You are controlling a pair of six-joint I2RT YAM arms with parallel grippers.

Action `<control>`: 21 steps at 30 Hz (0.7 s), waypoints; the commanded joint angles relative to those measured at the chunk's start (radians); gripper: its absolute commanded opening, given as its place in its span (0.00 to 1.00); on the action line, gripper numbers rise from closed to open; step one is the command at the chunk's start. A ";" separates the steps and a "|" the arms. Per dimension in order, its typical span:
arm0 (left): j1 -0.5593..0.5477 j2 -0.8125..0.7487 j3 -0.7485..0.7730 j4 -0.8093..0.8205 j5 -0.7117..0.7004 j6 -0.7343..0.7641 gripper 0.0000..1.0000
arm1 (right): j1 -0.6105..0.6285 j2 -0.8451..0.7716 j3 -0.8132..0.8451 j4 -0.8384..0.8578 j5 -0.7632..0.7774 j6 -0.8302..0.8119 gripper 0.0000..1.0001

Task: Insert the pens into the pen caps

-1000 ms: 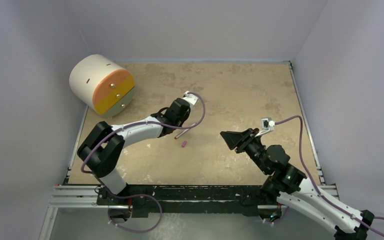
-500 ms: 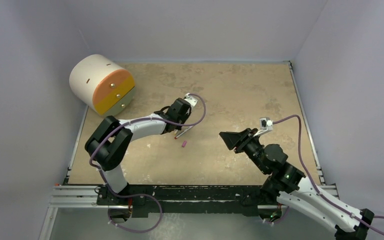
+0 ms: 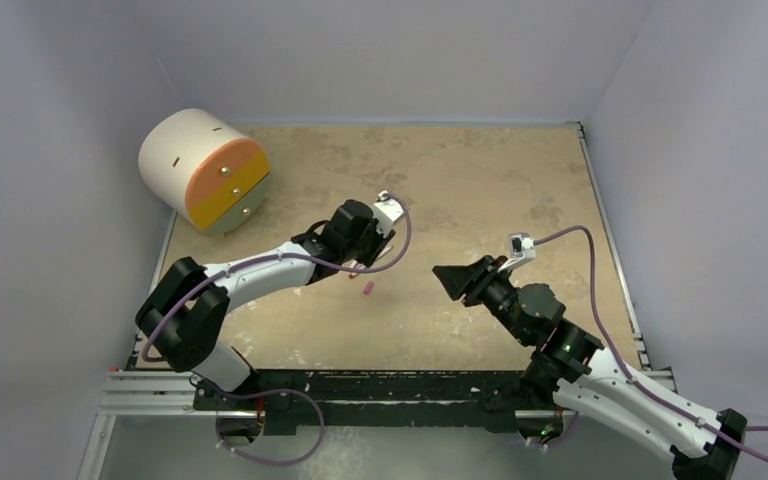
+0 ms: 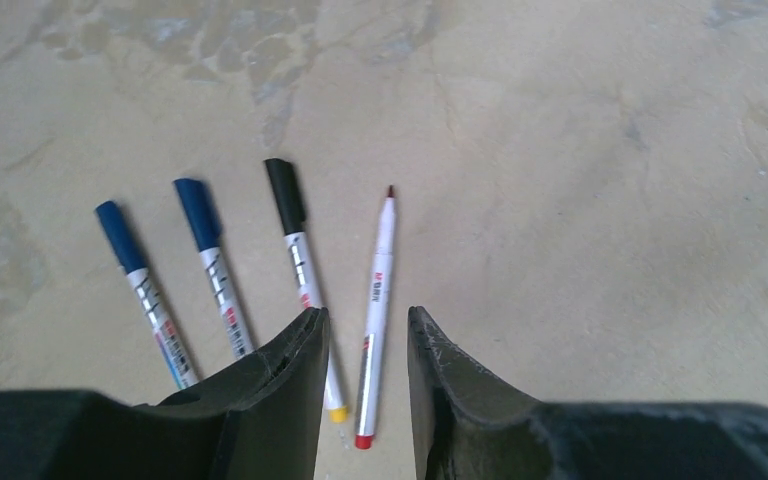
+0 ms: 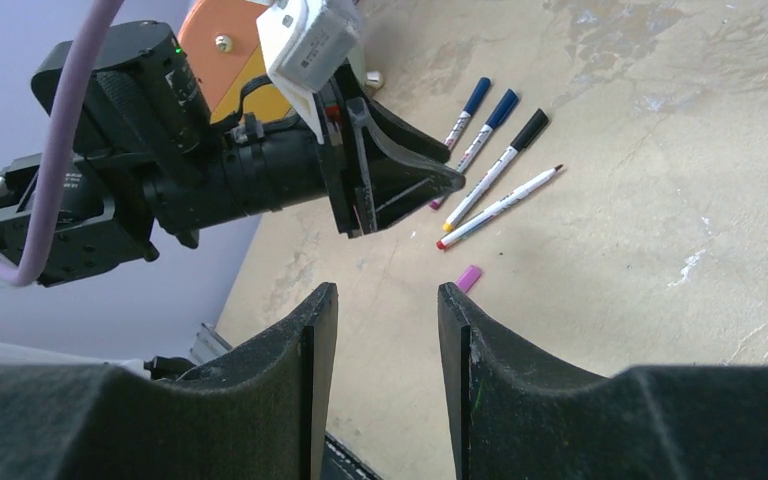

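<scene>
In the left wrist view four white pens lie fanned on the table. Two wear dark blue caps (image 4: pixel 112 222) (image 4: pixel 192 200) and one wears a black cap (image 4: pixel 282 190). The fourth pen (image 4: pixel 377 290), with a red tip and red end, is uncapped. My left gripper (image 4: pixel 362 320) is open, low over this pen, one finger on each side of its rear half. A pink cap (image 5: pixel 469 278) lies loose near the pens and shows in the top view (image 3: pixel 368 290). My right gripper (image 5: pixel 388 292) is open and empty, raised and facing the cap. In the top view the left gripper (image 3: pixel 362 258) partly hides the pens.
A large white cylinder with an orange and yellow face (image 3: pixel 205 170) lies at the table's back left. Grey walls enclose the table on three sides. The right gripper (image 3: pixel 450 277) hovers right of the cap. The left arm's purple cable (image 3: pixel 400 235) loops over the pens.
My left gripper has shifted slightly over the pens and now partly covers the one that showed in the top view. My right gripper has drifted slightly left in the frame.
</scene>
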 commanded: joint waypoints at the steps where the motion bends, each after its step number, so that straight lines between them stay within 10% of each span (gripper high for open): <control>1: -0.007 0.046 0.009 0.021 0.142 0.055 0.32 | 0.001 0.006 0.004 0.055 -0.006 -0.004 0.43; 21: -0.008 0.212 0.082 -0.066 0.064 0.082 0.27 | 0.001 -0.020 -0.005 0.014 0.020 0.007 0.42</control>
